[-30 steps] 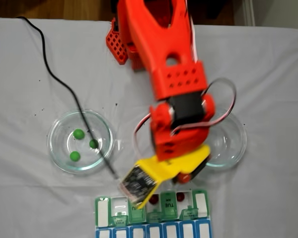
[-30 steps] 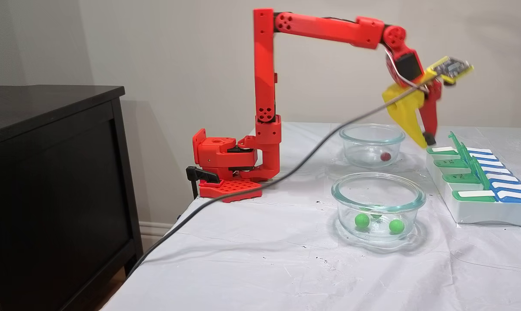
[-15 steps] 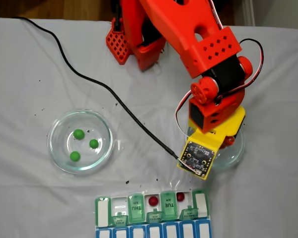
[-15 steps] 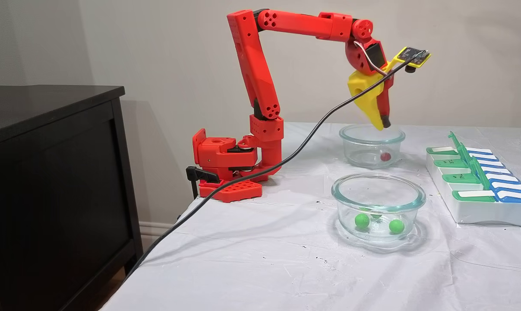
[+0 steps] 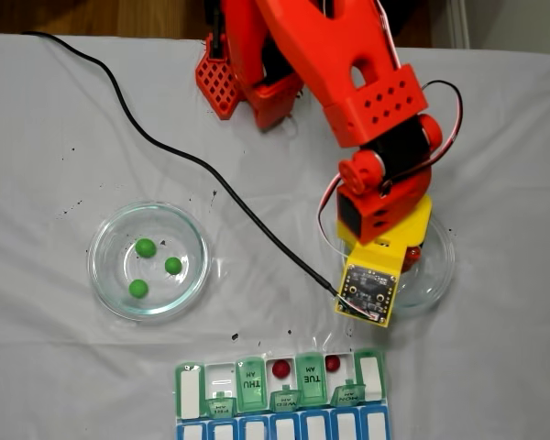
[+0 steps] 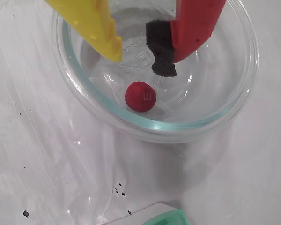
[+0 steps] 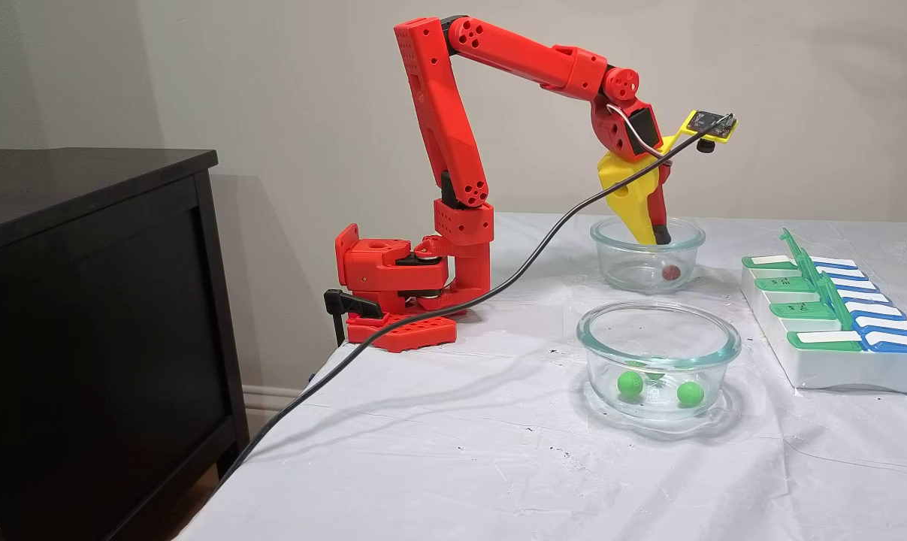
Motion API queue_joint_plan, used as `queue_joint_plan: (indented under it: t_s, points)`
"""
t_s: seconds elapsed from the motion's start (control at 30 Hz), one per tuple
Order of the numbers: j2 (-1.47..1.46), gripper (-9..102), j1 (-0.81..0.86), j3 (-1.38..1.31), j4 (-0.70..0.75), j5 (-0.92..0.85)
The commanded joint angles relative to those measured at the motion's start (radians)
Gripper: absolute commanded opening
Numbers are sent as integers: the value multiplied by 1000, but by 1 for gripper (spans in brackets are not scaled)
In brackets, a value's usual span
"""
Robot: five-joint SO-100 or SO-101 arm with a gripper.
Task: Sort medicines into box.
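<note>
Room: plain pale wall behind, with a dark cabinet (image 7: 85, 315) at the left of the side fixed view.
Counter (image 7: 438, 451): covered by a white cloth dotted with tiny black specks.
Arm (image 7: 453, 135): red, its base near the counter's back edge, bent over and down into the far glass dish.
Cable (image 5: 192, 170): black, running across the cloth up to the small board above the end effector.
Box (image 5: 281, 396): at the bottom edge of the top-down fixed view, several green lids raised; two dark red pills (image 5: 280, 369) sit in open compartments on either side of the TUE lid.
Near glass dish (image 7: 658, 359): holds three green pills (image 5: 146, 247).
Far glass dish (image 6: 246, 93): holds one dark red pill (image 6: 140, 96) on its floor.
End effector (image 6: 143, 58): yellow and red fingers spread apart, empty, lowered inside the dish rim, tips just above the pill and not touching it.
</note>
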Motion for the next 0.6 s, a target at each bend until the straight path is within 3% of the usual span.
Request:
queue_joint_plan:
  t_s: [0.0,0.57]
  points:
    - [6,13,-5,-12,-44,-14]
    - [-54,19,40,80,-236,-135]
